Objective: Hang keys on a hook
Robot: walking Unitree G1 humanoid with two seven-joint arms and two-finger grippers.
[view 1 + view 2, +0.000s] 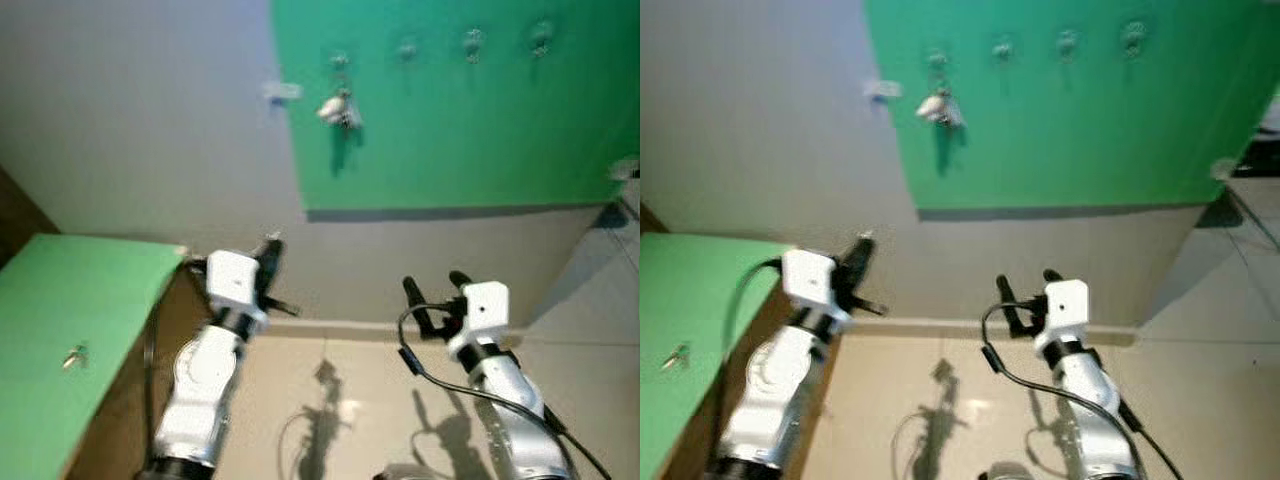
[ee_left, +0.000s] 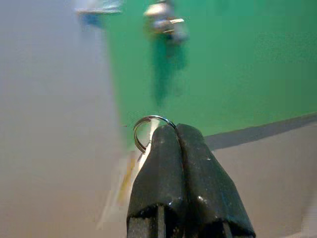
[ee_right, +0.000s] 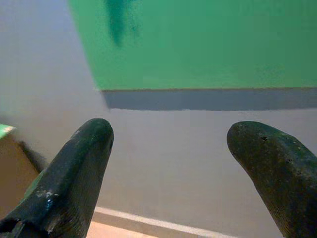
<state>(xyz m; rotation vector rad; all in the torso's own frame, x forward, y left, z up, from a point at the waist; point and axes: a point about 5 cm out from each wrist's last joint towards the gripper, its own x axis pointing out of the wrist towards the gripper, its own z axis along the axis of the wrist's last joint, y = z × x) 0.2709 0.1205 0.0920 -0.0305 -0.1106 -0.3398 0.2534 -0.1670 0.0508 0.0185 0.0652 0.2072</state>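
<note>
While 4 hooks (image 1: 473, 42) show, left gripper (image 2: 176, 131) pinches 1 key ring (image 2: 143, 130); right gripper (image 3: 168, 136) spread.

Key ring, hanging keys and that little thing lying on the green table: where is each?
key ring (image 2: 146, 130), left wrist view, its silver loop.
hanging keys (image 1: 340, 110), left eye view, the bunch's middle.
small item on green table (image 1: 74, 356), left eye view, its centre.
</note>
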